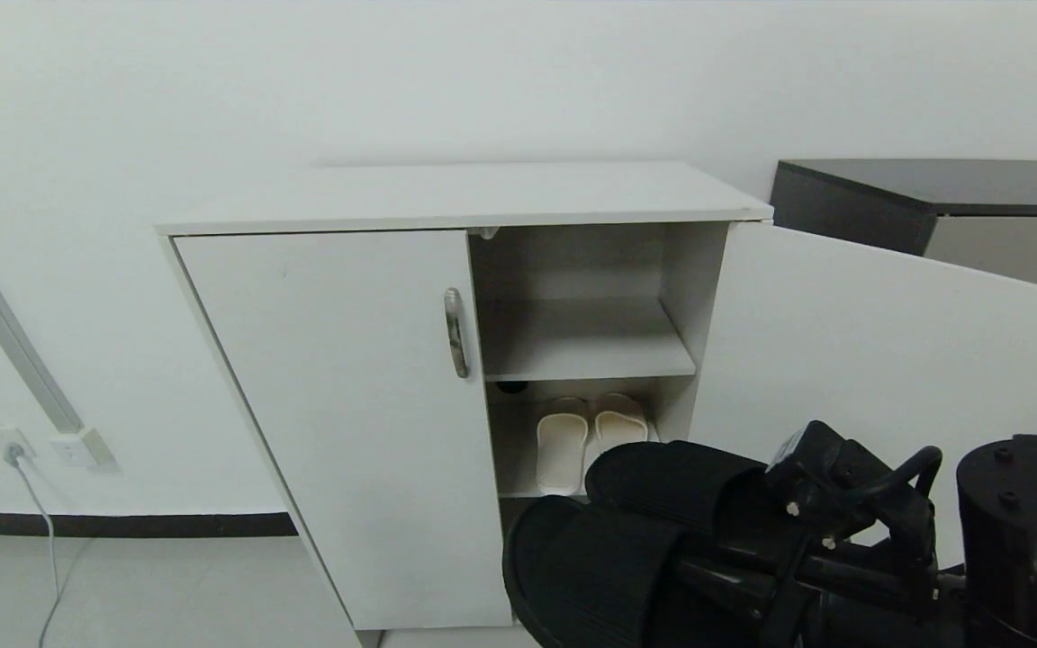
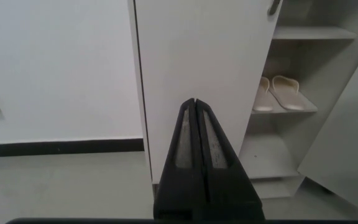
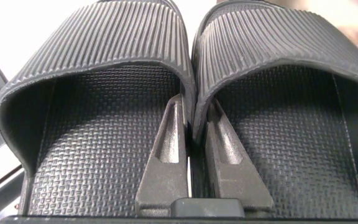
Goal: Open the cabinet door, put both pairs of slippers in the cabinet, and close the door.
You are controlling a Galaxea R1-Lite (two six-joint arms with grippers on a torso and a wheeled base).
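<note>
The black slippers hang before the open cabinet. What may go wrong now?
The right gripper pinches only the touching inner sides of the black slippers, so one may slip out. The white slippers already lie inside, so the black pair may knock them, or catch on the closed left door.

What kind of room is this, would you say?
Likely a home or office entryway: a white shoe cabinet against a plain wall, white slippers on one shelf, and black slippers in the right gripper.
</note>
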